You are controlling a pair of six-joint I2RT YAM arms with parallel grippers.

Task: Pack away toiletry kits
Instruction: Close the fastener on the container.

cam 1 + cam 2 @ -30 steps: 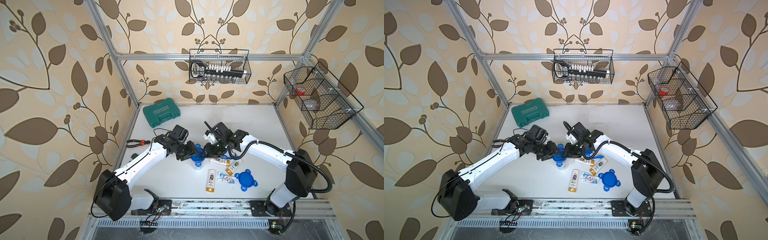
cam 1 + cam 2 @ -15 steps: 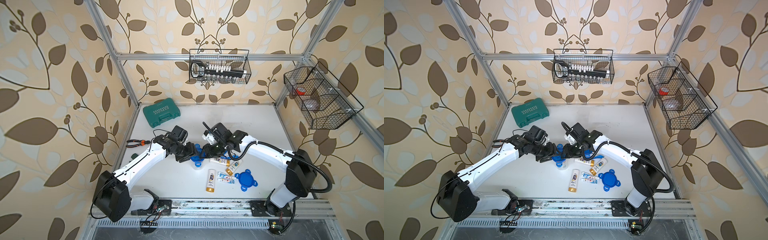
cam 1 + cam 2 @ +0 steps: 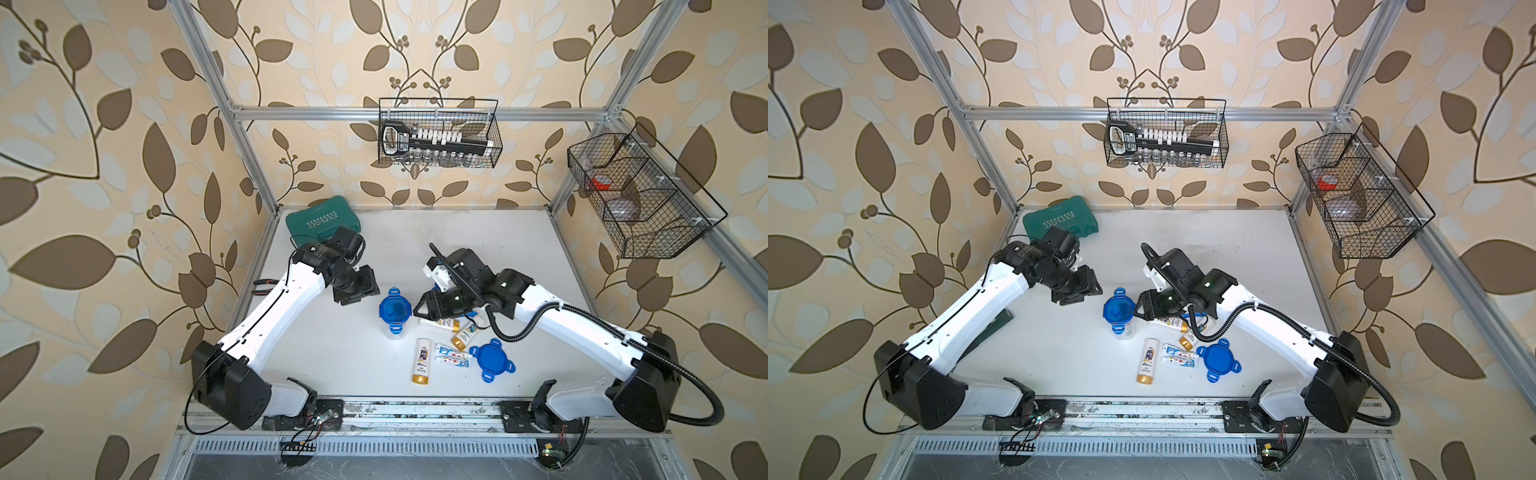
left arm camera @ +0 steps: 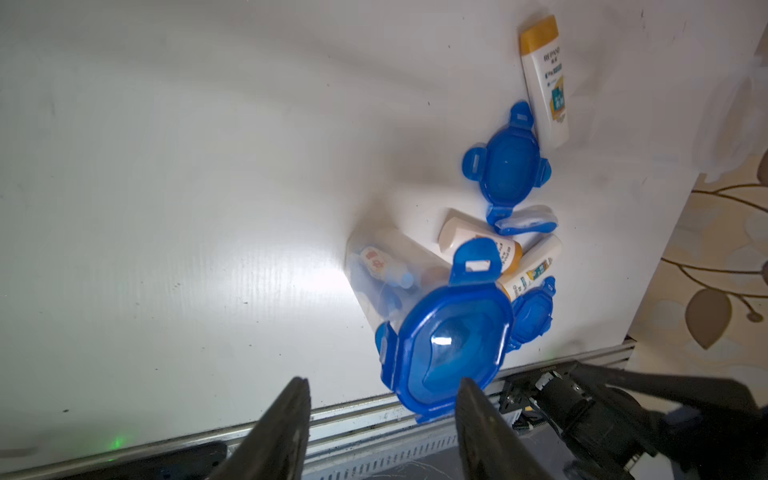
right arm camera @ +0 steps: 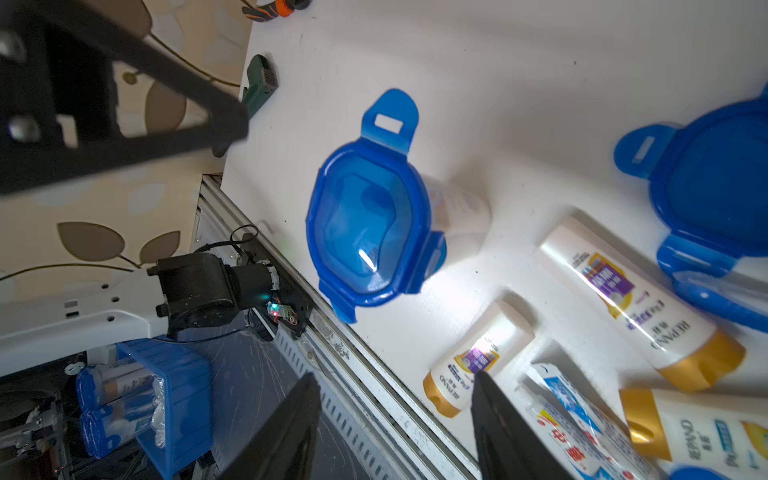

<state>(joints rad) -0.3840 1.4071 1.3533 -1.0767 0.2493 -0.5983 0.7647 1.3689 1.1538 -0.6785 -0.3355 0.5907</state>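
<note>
Jar: clear plastic jar [image 3: 392, 332] stands upright near the middle of the white table [image 3: 415, 241], between the 2 grippers; through its wall in the left wrist view [image 4: 386, 270] a white tube and something blue show inside.
Lid on jar: blue 4-tab lid [image 3: 395, 307] sits on top; 2 opposite tabs stick out toward the front and rear edges, and the side tabs look folded down.
Left claw: left gripper [image 3: 357, 293] hangs just beside the jar on the left-edge side, not touching it; jaws moderately apart, nothing between them.
Right claw: right gripper [image 3: 419, 307] hangs just beside the jar on the right-edge side, clear of the lid; jaws moderately apart, holding nothing.
Bottles: 3 white gold-capped bottles [image 3: 422, 365] lie flat between the jar and the front right corner, 2 of them partly under the right arm.
Toothpaste: 2 toothpaste tubes [image 3: 453, 356] lie side by side, just beside the loose blue lid [image 3: 490, 359] near the front edge.
Rear left corner: green tool case [image 3: 322, 218].
</note>
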